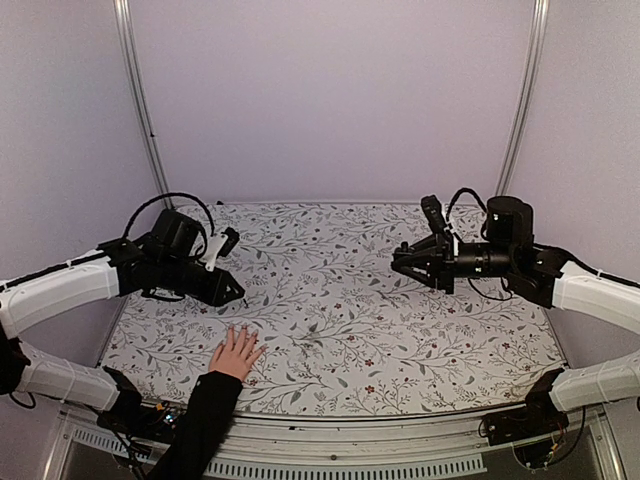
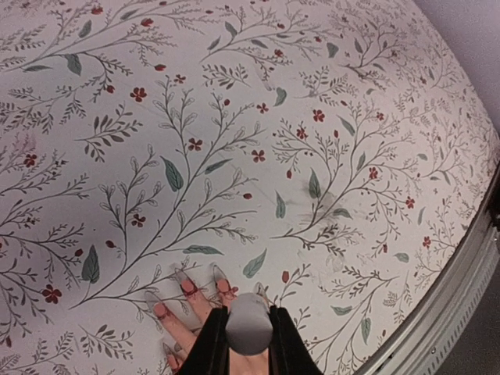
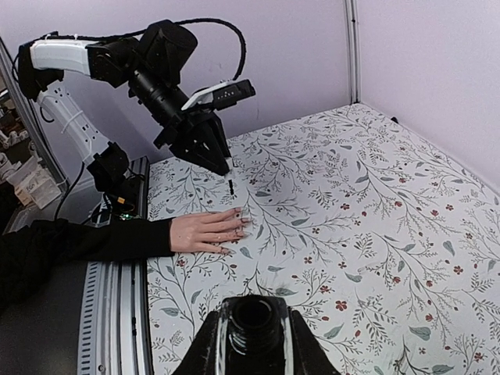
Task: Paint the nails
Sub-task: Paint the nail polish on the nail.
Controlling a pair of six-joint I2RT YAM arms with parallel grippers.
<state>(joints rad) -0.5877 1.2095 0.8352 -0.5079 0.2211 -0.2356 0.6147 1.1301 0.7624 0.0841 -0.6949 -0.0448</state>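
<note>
A light-skinned hand in a black sleeve lies flat with fingers spread near the table's front left. Its long nails show reddish polish at their bases and also appear in the right wrist view. My left gripper is shut on the white cap of a polish brush. It hovers just above the fingertips, with the thin brush pointing down at them. My right gripper is shut on an open dark bottle, held in the air at the right, far from the hand.
A floral cloth covers the table. A metal rail runs along the front edge, and the black sleeve crosses it. Purple walls close in the back and sides.
</note>
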